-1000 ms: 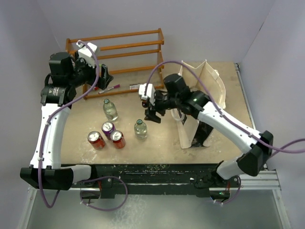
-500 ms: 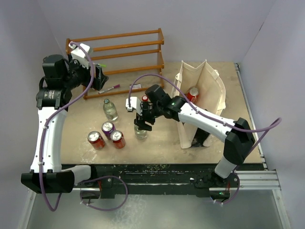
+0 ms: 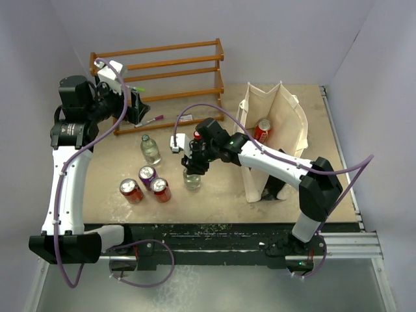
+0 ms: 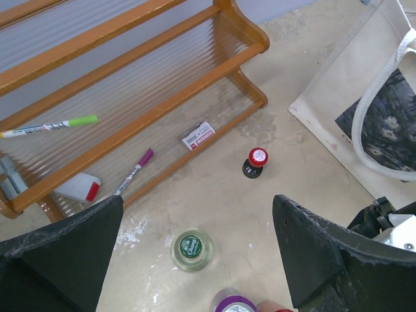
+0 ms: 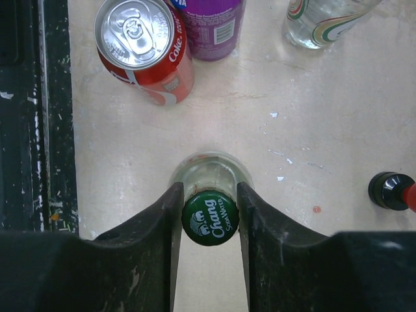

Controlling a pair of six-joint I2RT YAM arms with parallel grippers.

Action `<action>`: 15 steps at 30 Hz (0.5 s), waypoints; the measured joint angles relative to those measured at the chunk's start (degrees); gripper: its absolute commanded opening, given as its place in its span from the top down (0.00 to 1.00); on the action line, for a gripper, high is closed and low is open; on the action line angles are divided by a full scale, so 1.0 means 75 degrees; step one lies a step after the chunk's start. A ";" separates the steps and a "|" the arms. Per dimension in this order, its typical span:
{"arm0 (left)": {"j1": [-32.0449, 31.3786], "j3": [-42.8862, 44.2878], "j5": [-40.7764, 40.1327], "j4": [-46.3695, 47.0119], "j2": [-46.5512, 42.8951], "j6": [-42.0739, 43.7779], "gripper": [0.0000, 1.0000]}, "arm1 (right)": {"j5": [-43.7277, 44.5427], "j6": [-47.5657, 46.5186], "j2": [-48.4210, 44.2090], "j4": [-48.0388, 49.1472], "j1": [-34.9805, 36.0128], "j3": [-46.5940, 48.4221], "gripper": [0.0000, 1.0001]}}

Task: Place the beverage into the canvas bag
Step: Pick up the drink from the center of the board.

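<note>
Two grippers, one busy. Far left, the left gripper hangs wide open and empty above the worktop by the wooden rack, so we count it out of this step.

Next come the drinks standing loose: a red can, a purple can, a second red can and a clear bottle behind them.

Centre, the right gripper is down on the green-capped bottle. Its fingers are narrowed onto the neck and look to touch both sides of the cap. The bottle stands upright on the worktop, not lifted.

Right, the canvas bag stands open and well apart from that bottle, with one can in the bag.

We judge this bottle's grasp just made. The lift, carry and drop into the bag are not yet done.
</note>
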 measured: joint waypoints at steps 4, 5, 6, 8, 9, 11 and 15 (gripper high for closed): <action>0.0023 -0.0038 0.0169 0.0076 0.0000 -0.0047 0.01 | -0.0015 0.0082 -0.0003 0.0085 0.0000 -0.0003 0.78; 0.0029 -0.0050 0.0198 0.0099 0.0000 -0.0047 0.01 | -0.0009 0.0093 -0.0003 0.0093 0.0000 -0.0003 0.82; 0.0029 -0.0064 0.0230 0.0125 0.0000 -0.0047 0.01 | -0.0003 0.0111 -0.0003 0.0096 0.0000 -0.0003 0.85; 0.0029 -0.0090 0.0300 0.0140 0.0000 -0.0050 0.01 | 0.0009 0.0111 -0.0012 0.0090 0.0003 -0.0003 0.93; 0.0032 -0.0099 0.0338 0.0146 0.0003 -0.0050 0.01 | 0.0017 0.0111 -0.0026 0.0067 0.0003 -0.0003 0.98; 0.0032 -0.0099 0.0437 0.0169 0.0023 -0.0058 0.01 | 0.0052 0.0122 -0.0061 -0.0032 0.0003 0.0003 1.00; 0.0035 -0.0099 0.0641 0.0204 0.0152 -0.0184 0.01 | 0.0294 0.0192 -0.0254 -0.0431 0.0009 0.0032 1.00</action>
